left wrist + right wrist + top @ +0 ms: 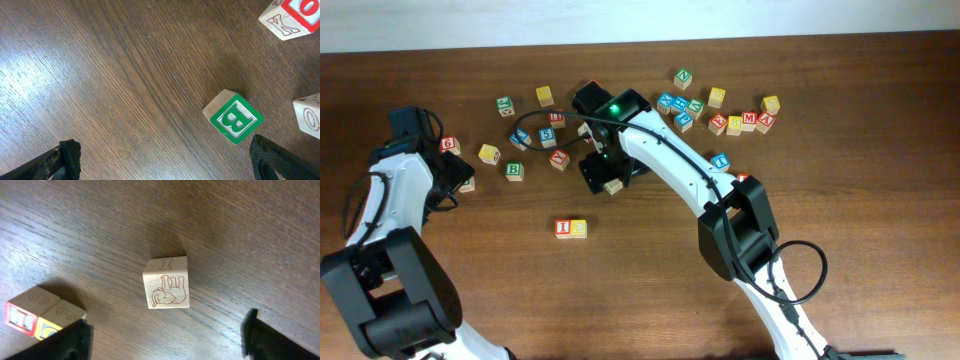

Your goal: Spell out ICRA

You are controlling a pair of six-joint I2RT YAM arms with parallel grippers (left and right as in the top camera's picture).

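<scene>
Hovering right gripper [165, 327]: claw spread wide, up-right of the I cube [563, 228] in the overhead view, straddling the elephant cube [166, 283] without touching it.
I cube: red letter, on the table [650, 290], touching the yellow C cube [579, 228].
Elephant cube: near the I cube, apart from it.
Left gripper [164, 150]: claw spread, empty, well left of the I cube, by the green B cube [233, 118].
Scattered cubes [735, 122]: beyond the I cube, mostly unreadable.
</scene>
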